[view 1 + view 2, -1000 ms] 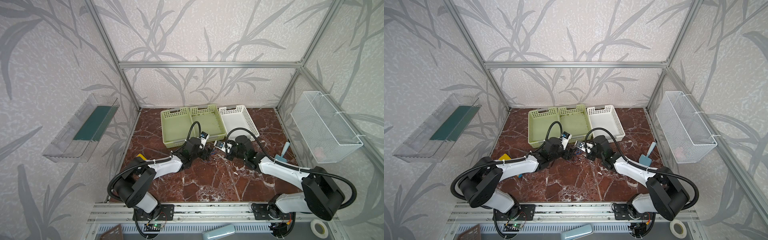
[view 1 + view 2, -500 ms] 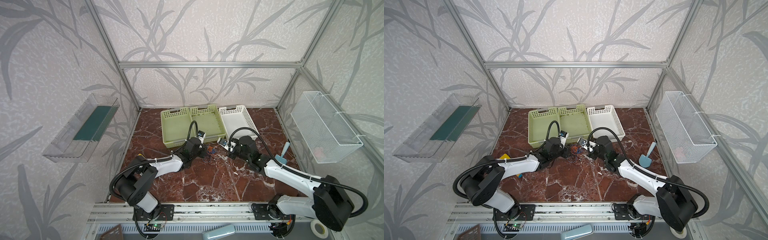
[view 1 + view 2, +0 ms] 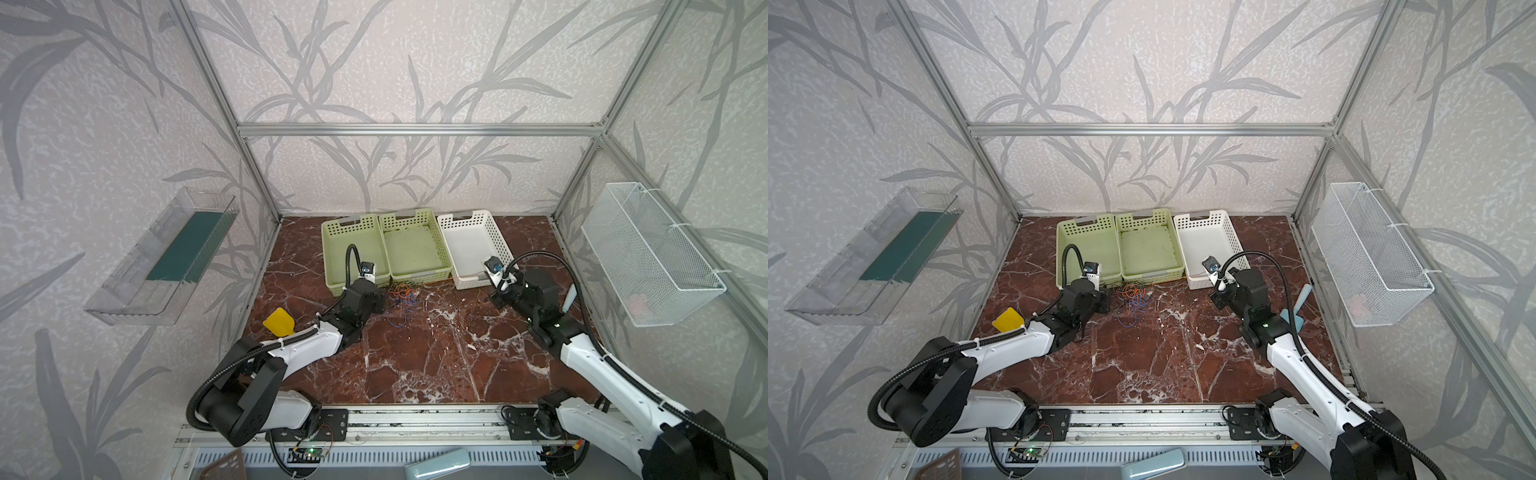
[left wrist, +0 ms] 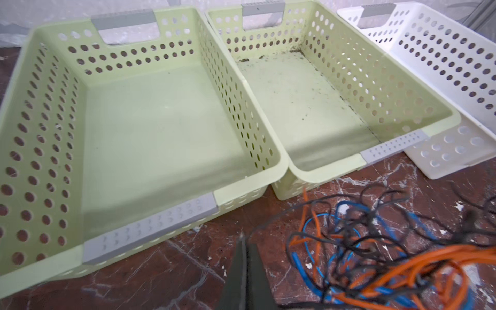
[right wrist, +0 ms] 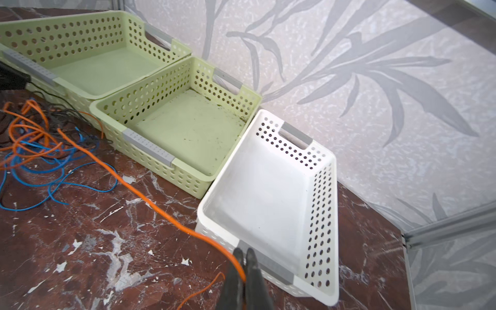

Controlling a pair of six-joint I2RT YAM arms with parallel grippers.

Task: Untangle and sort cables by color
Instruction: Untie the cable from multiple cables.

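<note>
1. Over the last second the right gripper (image 5: 243, 253) has swung out from the middle to the white basket (image 5: 334, 214). It is clamped on an orange cable (image 5: 150, 204), which now runs straight.
2. The left gripper (image 4: 244, 241) has closed beside the tangle of cables (image 4: 375, 255). Whether it pinches a strand is unclear.
3. The tangle lies on the bench (image 3: 415, 353), before the green baskets (image 3: 415, 275).
</note>
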